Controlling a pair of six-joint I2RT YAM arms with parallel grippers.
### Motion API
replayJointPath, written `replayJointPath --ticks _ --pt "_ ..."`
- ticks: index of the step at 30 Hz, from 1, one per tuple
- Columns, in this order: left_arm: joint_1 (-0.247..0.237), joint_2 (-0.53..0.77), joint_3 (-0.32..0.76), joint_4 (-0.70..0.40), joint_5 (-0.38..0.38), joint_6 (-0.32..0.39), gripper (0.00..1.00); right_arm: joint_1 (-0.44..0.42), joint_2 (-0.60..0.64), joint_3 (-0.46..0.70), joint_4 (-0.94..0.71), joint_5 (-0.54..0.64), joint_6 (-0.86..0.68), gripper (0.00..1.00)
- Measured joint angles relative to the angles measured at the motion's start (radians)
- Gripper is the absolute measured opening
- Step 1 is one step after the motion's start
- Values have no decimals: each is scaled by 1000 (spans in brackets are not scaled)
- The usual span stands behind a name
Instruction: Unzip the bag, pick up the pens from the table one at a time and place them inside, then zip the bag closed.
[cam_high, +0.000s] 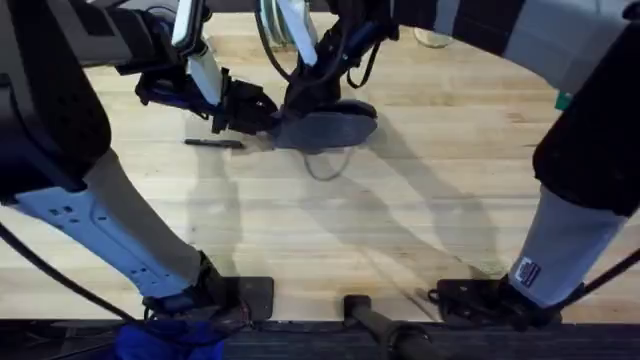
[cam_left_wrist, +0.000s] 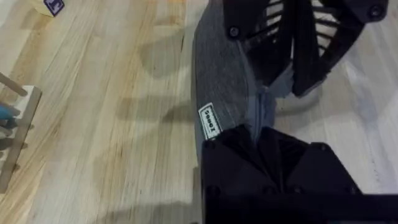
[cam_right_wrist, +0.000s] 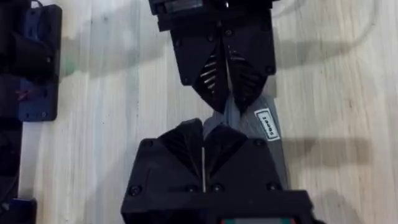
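Note:
The blue-grey bag (cam_high: 340, 130) lies on the table (cam_high: 420, 220) at the far middle. My left gripper (cam_high: 262, 118) pinches the bag's left end, fingers shut on the fabric. My right gripper (cam_high: 315, 108) comes down on the bag from behind and is also shut on it. In the left wrist view, my left gripper (cam_left_wrist: 258, 134) clamps the bag (cam_left_wrist: 224, 74) by its zipper line, facing the right gripper (cam_left_wrist: 298, 74). In the right wrist view, my right gripper (cam_right_wrist: 204, 127) meets the left gripper (cam_right_wrist: 227, 93) over the bag (cam_right_wrist: 264, 124). A black pen (cam_high: 213, 143) lies just left of the bag.
A cable's thin looped shadow (cam_high: 325, 165) lies on the wood in front of the bag. A wooden rack (cam_left_wrist: 12, 124) stands off to one side, and a black and blue device (cam_right_wrist: 37, 62) rests on the tabletop. Bare wood stretches toward the near edge.

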Motion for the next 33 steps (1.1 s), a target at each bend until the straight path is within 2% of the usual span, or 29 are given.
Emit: replayJointPath --ticks 7,10,12,16,17,20,32,33 --pt "0 0 0 -1 0 0 41 0 0 0 -26 -1 0 31" --pt "-1 0 0 0 0 0 41 0 0 0 -28 -5 0 119" --pt "-4 0 0 0 0 0 41 4 0 0 -27 -21 1 285" --pt "-7 0 0 1 0 0 41 15 0 2 -47 -38 0 853" --pt "-7 0 0 1 0 0 41 18 0 2 -55 -42 -2 961" --pt "-7 0 0 1 0 0 41 19 0 2 -67 -45 0 995" --pt "-8 0 0 5 0 0 41 19 0 3 -93 -49 0 996" --pt "-10 0 0 7 0 0 67 19 0 4 -99 -49 0 996"
